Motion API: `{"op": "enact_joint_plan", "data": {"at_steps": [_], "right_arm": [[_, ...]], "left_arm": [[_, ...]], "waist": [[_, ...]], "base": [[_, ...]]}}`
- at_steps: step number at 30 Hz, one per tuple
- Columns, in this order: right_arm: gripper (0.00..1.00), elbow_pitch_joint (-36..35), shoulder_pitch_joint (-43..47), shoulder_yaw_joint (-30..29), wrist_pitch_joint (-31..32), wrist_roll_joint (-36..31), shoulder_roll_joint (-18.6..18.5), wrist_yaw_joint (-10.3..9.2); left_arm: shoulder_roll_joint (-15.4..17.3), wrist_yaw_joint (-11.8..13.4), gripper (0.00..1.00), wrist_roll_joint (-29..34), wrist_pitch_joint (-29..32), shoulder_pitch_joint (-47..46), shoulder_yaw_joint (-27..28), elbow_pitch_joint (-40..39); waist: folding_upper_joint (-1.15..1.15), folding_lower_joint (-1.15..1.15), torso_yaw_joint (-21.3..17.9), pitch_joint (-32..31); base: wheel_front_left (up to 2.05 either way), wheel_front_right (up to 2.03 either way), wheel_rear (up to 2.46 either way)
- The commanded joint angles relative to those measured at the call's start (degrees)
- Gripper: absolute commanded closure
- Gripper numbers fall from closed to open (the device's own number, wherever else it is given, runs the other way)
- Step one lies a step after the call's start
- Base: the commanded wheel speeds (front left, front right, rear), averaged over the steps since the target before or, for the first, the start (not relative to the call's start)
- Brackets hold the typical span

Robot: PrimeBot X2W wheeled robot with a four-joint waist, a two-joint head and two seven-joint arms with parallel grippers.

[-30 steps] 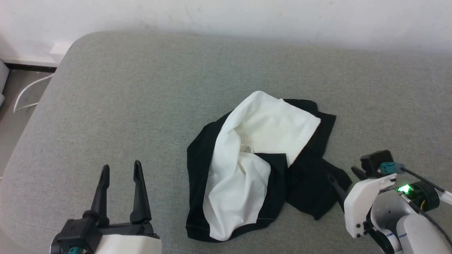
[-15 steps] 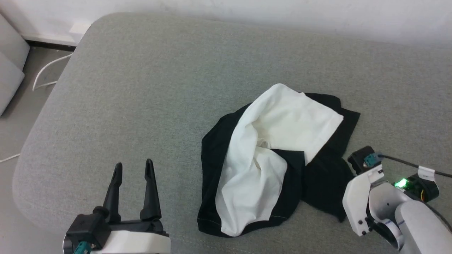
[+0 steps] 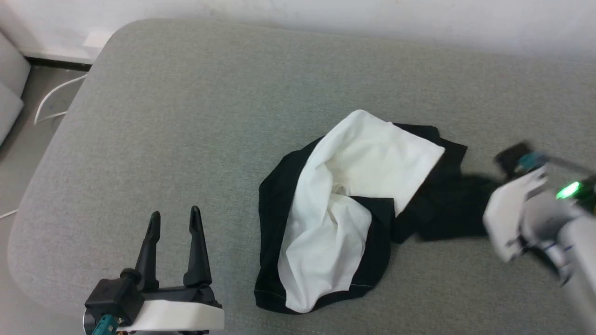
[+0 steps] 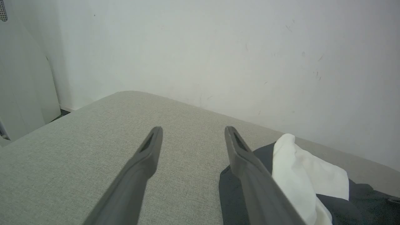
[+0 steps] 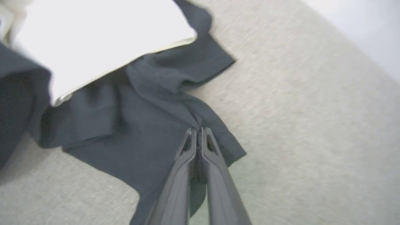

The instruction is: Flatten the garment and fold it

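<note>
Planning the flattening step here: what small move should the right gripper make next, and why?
Probably pull the right gripper outward, to the robot's right, low over the cushion: it is shut on a black flap of the garment, which lies bunched.

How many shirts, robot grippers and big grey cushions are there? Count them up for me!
Garment: 1
Grippers: 2 (left gripper, right gripper)
Grey cushion: 1
Total: 4
</note>
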Motion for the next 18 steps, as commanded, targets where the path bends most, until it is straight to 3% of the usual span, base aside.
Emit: {"op": "enact_joint_plan", "data": {"at_steps": [1, 6, 12, 18], "right_arm": [[1.0, -0.9, -2.4, -1.2, -0.8, -0.8, -1.9, -0.12], [1.0, -2.5, -7.2, -6.1, -2.1, -4.4, -9.1, -0.12], [1.0, 1.0, -8.7, -13.8, -3.4, -8.8, -18.1, -0.12], [1.0, 3.9, -6.4, -23.7, -4.9, -17.3, -22.0, -0.12]], "left_arm": [[-0.1, 0.2, 0.0, -0.3, -0.3, -0.2, 0.1, -0.1], [-0.1, 0.0, 0.0, -0.7, -0.3, -0.5, -0.4, -0.2], [-0.1, -0.7, 0.0, -1.2, -0.3, -1.8, -0.7, -0.1], [-0.1, -1.3, 0.0, -1.0, -0.3, -3.2, -0.5, 0.1]], "waist": [[0.0, 0.0, -0.9, -0.3], [0.0, 0.0, -1.7, 1.2], [0.0, 0.0, -1.0, 4.6], [0.0, 0.0, -0.4, 7.6]], "base": [[0.0, 0.0, 0.0], [0.0, 0.0, 0.0], [0.0, 0.0, 0.0], [0.0, 0.0, 0.0]]}}
